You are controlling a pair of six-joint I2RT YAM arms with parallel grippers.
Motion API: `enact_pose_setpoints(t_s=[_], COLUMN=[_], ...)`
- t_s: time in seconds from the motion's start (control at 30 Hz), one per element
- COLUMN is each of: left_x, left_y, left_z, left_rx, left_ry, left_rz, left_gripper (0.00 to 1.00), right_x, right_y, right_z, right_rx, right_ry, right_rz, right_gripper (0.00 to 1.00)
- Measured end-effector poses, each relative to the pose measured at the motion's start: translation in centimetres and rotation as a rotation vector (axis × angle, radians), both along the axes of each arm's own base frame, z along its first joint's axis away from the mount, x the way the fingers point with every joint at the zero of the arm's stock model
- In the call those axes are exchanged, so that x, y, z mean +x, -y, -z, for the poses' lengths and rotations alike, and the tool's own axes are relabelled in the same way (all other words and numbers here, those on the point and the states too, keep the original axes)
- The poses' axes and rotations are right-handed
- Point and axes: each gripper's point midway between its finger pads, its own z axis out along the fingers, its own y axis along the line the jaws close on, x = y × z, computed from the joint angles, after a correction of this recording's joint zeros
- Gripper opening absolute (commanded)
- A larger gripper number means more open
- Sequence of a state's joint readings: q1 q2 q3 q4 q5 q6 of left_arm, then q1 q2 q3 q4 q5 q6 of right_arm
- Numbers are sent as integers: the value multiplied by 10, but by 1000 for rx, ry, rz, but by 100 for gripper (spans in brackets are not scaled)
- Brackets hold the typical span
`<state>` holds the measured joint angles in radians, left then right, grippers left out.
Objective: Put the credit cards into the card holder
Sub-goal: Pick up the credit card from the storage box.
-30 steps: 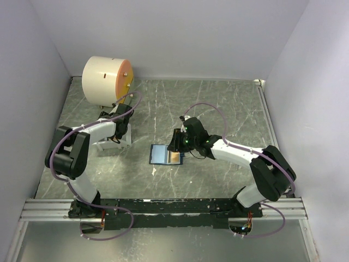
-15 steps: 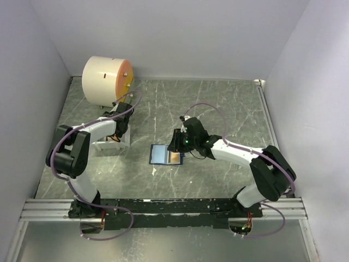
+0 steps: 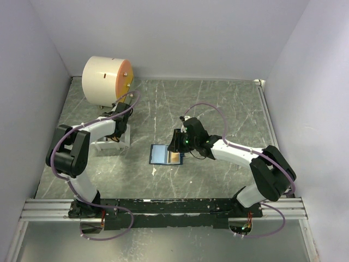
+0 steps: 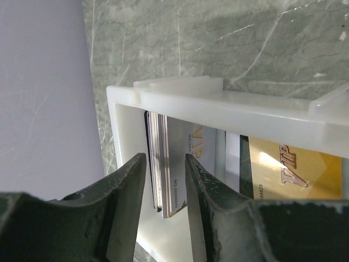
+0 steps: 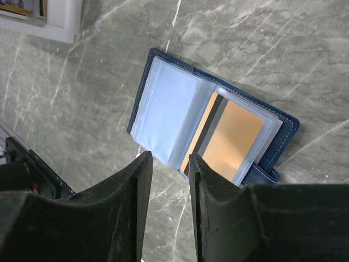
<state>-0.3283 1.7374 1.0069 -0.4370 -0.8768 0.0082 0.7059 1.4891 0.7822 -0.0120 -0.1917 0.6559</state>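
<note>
The card holder (image 3: 163,154) (image 5: 163,109) lies open on the table, with an orange-yellow card (image 5: 234,139) in its right-hand pocket and a dark card edge (image 5: 211,126) beside it. My right gripper (image 5: 168,158) (image 3: 176,143) hovers open over the holder's near edge, holding nothing. More credit cards (image 4: 166,164) stand on edge as a stack in the white tray (image 4: 218,106). My left gripper (image 4: 163,164) (image 3: 121,130) reaches into the tray, its fingers still part open around that stack. A gold VIP card (image 4: 289,169) leans in the compartment beside it.
A big cream cylinder with an orange face (image 3: 106,81) stands at the back left, just behind the white tray (image 3: 106,144). Grey walls close in both sides and the back. The tray's corner (image 5: 60,22) shows at the upper left of the right wrist view.
My left gripper's fingers have closed in on the stack of cards in the tray, and the left arm shifted slightly. The right arm and the card holder have not moved.
</note>
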Motion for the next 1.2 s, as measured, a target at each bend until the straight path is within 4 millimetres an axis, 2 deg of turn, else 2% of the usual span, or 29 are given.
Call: enact_pose_setpoints(t_s=[0.2,0.43,1.2], left_x=[-2,2,5], left_y=[-2,-3,-3], left_z=[10,8,2], left_rx=[-10,-10,-36], left_ry=[-29,-26,-45], left_rz=[-9,-15,-12], left_gripper=[49,37,23], right_x=[0,0,0], right_y=[0,0,0], right_z=[0,-1,-1], right_rx=[1,0,1], right_ry=[1,3,3], right_rz=[0,-1,-1], right_gripper=[34,34,34])
